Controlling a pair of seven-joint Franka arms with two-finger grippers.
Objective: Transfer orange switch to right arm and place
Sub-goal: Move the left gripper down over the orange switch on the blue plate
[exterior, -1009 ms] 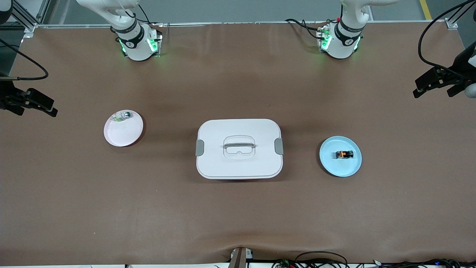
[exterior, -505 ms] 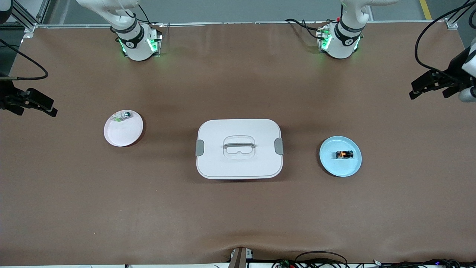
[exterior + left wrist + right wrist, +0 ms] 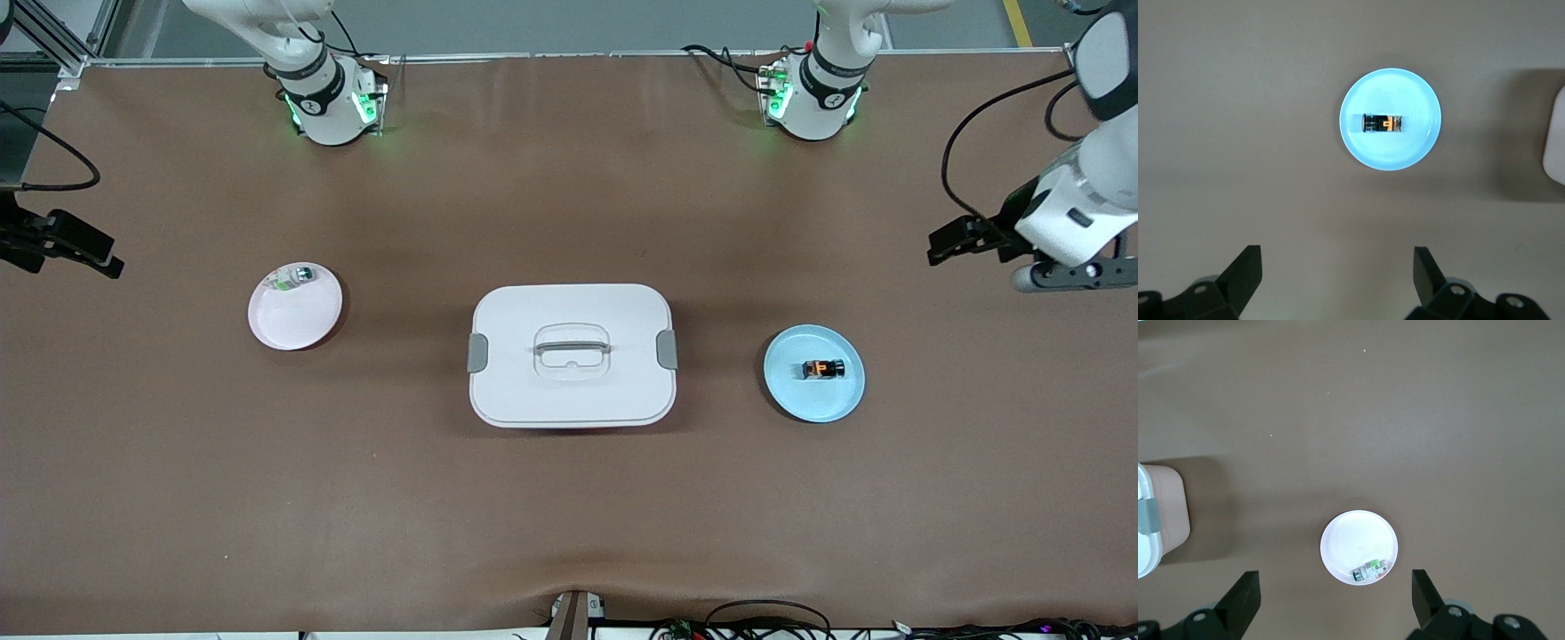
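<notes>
Currently, the orange switch (image 3: 823, 368) is seen lying on its side on the light blue plate (image 3: 791, 391), which rests on the brown table (image 3: 569, 516) toward the left arm's end. A white lidded container (image 3: 573, 391) with grey side latches and a recessed handle is located at the table's centre, between the blue plate and a white plate (image 3: 289, 324) toward the right arm's end. A small clear-and-green component (image 3: 293, 277) is held on the white plate, at the rim farther from the front camera.

The left gripper (image 3: 956, 242) is positioned above the table surface near the left arm's end, well apart from the blue plate; its fingers (image 3: 1245, 273) are spread wide and nothing is held. In the left wrist view the switch (image 3: 1382, 123) is seen centred on the plate (image 3: 1365, 150).

The right gripper (image 3: 80, 249) is positioned at the right arm's end of the table, fingers (image 3: 1245, 597) likewise spread and empty, with the white plate (image 3: 1348, 543) visible below it.
</notes>
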